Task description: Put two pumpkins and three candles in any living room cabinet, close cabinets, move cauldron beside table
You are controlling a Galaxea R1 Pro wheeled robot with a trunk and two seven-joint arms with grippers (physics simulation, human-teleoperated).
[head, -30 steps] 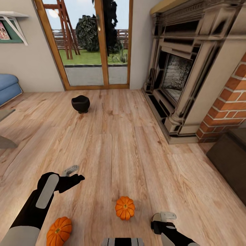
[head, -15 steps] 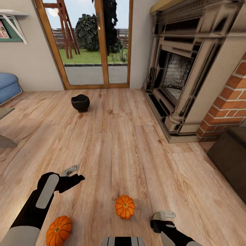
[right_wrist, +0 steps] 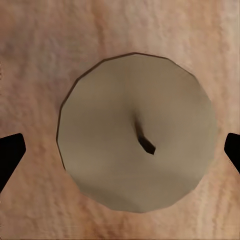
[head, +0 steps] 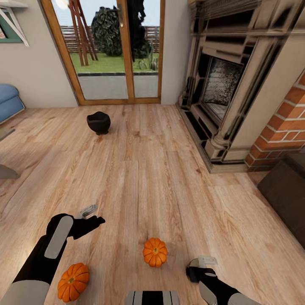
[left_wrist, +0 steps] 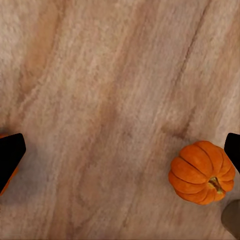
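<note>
Two orange pumpkins lie on the wood floor: the smaller one in front of me, the larger one beside my left forearm. My left gripper hangs open over bare floor; in its wrist view a pumpkin lies by one fingertip. My right gripper is open above a beige candle with a dark wick, seen from straight above between the fingertips. The black cauldron stands far off near the glass door. A corner of the dark-brown cabinet shows at the right edge.
A large stone fireplace with a brick side fills the right wall. A glazed wooden door is straight ahead. Grey furniture edges and a blue sofa sit at the left. Wood floor lies between me and the cauldron.
The whole picture has shifted a little, so the camera moved. Both arms, the pumpkins and the cauldron keep their places.
</note>
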